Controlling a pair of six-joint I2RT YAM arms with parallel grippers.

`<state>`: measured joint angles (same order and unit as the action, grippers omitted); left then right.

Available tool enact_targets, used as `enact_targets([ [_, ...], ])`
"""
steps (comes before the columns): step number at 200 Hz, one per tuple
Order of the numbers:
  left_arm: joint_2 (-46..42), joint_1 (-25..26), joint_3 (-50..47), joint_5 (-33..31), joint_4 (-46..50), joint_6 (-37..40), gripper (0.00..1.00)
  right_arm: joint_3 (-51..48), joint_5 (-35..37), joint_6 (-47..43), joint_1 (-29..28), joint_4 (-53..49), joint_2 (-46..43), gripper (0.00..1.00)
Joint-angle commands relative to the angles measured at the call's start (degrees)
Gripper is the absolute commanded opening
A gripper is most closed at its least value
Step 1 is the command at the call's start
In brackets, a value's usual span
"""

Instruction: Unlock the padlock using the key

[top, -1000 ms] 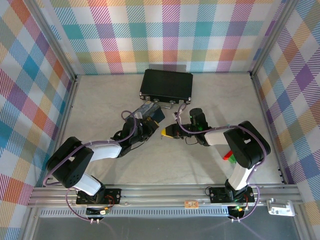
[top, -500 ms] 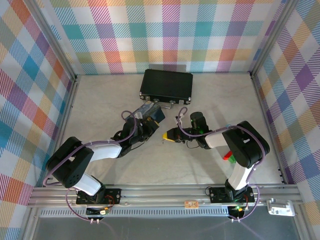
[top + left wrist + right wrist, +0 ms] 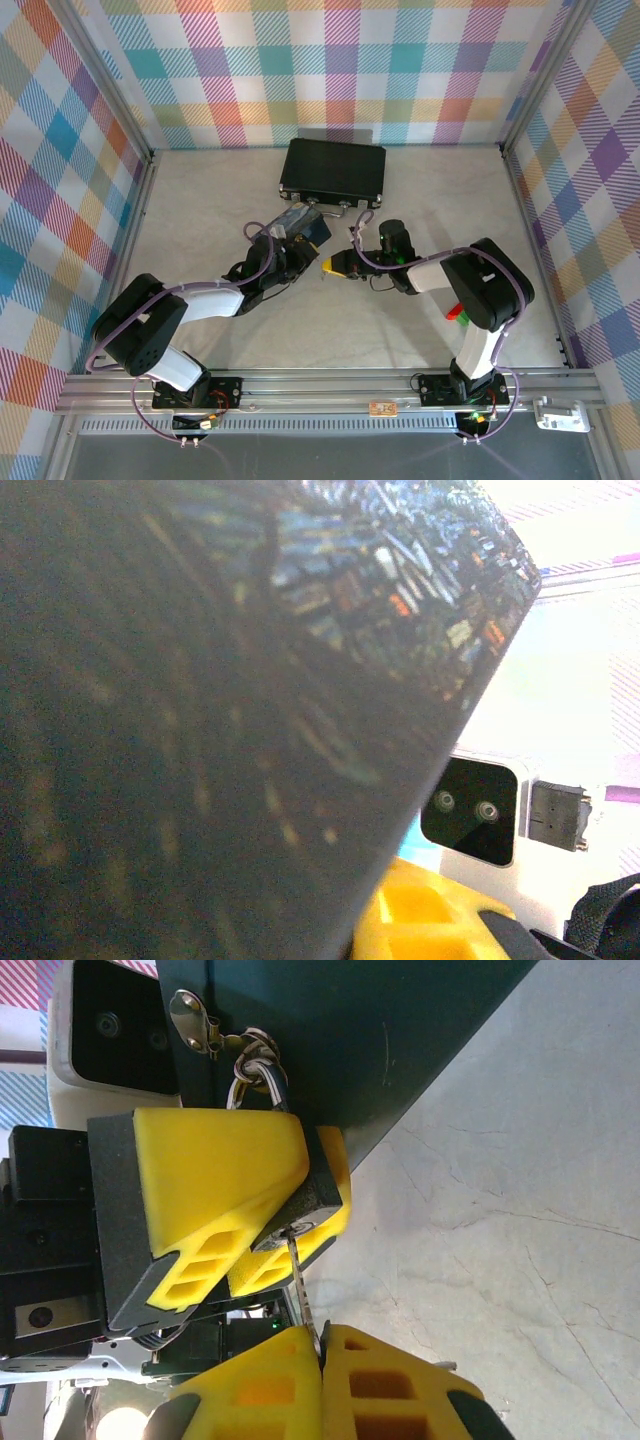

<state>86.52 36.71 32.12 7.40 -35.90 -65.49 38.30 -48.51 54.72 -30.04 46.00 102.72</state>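
The right pincer (image 3: pixel 322 1345) has its two yellow fingers pressed together on a tiny thin silvery metal key (image 3: pixel 303 1285). The key sticks straight out past the fingertips, and its far end touches the bottom of a tiny dark grey metal padlock (image 3: pixel 318 1195), right at the keyhole. I cannot tell how deep the key goes in. The left pincer (image 3: pixel 297 250) faces the right pincer and pinches the padlock between its own yellow fingers (image 3: pixel 220 1185). The padlock's silvery loop (image 3: pixel 252 1075) comes out behind those fingers and hooks through a small shiny clasp (image 3: pixel 190 1015) on a dark blue painted box (image 3: pixel 350 1040). The box sits just behind the left pincer and tilts up off the beige floor (image 3: pixel 500 1210). From above, a flat black case (image 3: pixel 333 170) lies past both pincers.
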Motion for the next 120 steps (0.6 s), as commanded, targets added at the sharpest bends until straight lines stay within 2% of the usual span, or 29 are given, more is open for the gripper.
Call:
enact_targets([
  [1, -0.6, 1.0, 0.5, 1.0, -4.2, 0.8, 0.0, 1.6, -0.3, 1.6, -0.3, 5.1, 0.9, 0.0],
  [31, 0.3, 1.7, -0.1, 1.8, -6.6, -0.8, 0.0, 1.6, 0.3, 4.6, -0.3, 7.3, 1.9, 0.0],
  [63, -0.2, 2.7, -0.7, 2.1, -8.2, -2.7, 0.0, 1.5, -0.6, 11.7, -0.2, 17.6, 5.9, 0.0],
  [120, -1.7, 3.2, -1.5, 1.9, -9.3, -3.0, 0.0, 2.2, -0.3, 14.8, 0.2, 19.4, 8.7, 0.0],
])
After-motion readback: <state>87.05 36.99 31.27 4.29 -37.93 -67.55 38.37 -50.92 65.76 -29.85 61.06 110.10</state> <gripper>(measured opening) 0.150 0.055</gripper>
